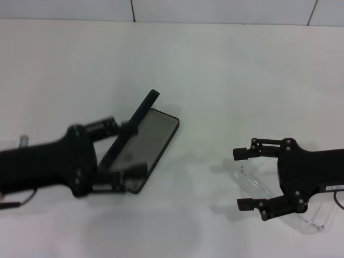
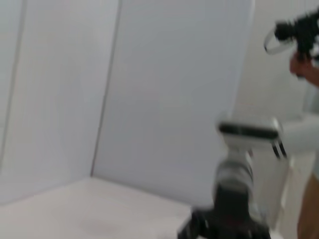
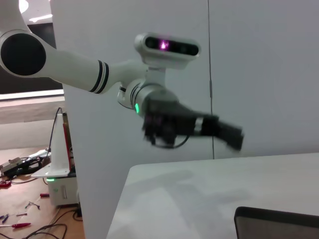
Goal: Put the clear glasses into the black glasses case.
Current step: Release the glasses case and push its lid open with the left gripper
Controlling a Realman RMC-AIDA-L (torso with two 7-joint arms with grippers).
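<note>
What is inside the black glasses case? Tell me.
The black glasses case stands open, showing only bare grey lining. The left gripper covers its near corner. The clear glasses lie on the table under the right gripper.

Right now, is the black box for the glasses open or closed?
Open. The black glasses case has its lid tilted up, grey lining showing, nothing inside.

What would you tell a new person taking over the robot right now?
Left end effector: at the black glasses case, one finger by the raised lid and one at the near edge of the base; it is open, not gripping.
Right end effector: open, above the clear glasses, not closed on them.
The case sits left of centre on the white table, lid up, nothing seen inside. The glasses lie on the table to the right, partly under the right arm.
Done: case is open.
Left: grasp the glasses, carry them over, set them into the case.
</note>
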